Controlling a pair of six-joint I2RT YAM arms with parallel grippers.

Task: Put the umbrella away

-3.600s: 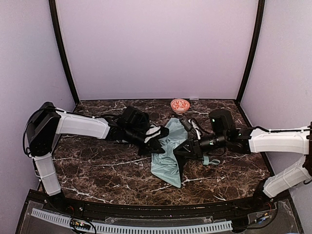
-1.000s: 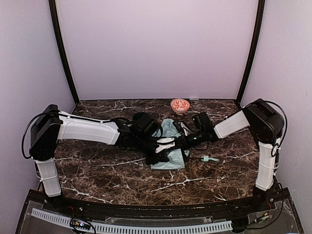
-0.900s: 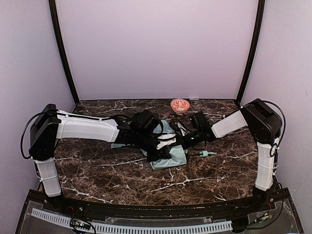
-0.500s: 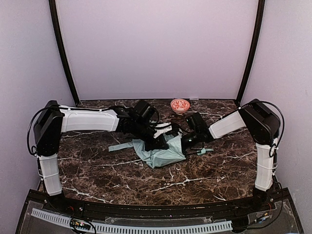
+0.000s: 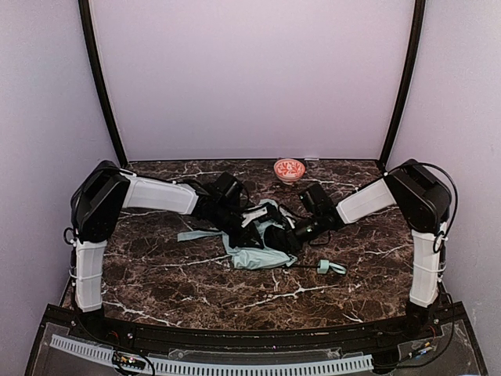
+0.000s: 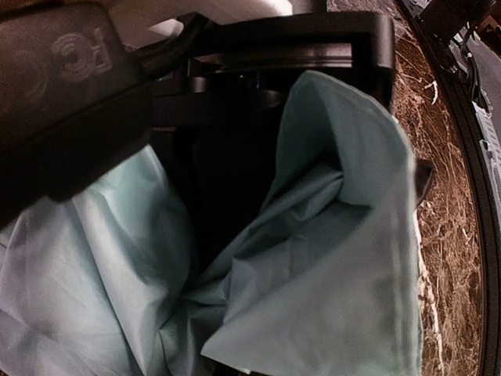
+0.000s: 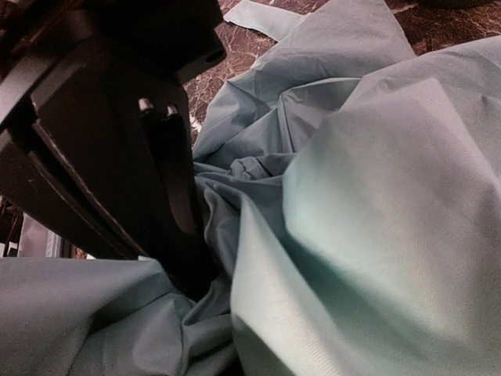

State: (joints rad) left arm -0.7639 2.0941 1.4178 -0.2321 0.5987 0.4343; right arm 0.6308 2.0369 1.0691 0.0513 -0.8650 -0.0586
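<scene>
Compared with a second ago, the left gripper is staying in nearly the same place over the umbrella [image 5: 254, 254]. The mint fabric is now lying bunched at the middle of the marble table [image 5: 156, 274], with one flap trailing out to the left. Its handle [image 5: 323, 267] is lying off to the right of the bundle, nearer the front. The left gripper [image 5: 262, 227] and right gripper [image 5: 288, 235] are meeting over the bundle, both with fingers pressed together. Each is seemingly pinching a fold of fabric, though the wrist views are too crowded to be sure. A small red bowl [image 5: 289, 168] is sitting at the far edge.
</scene>
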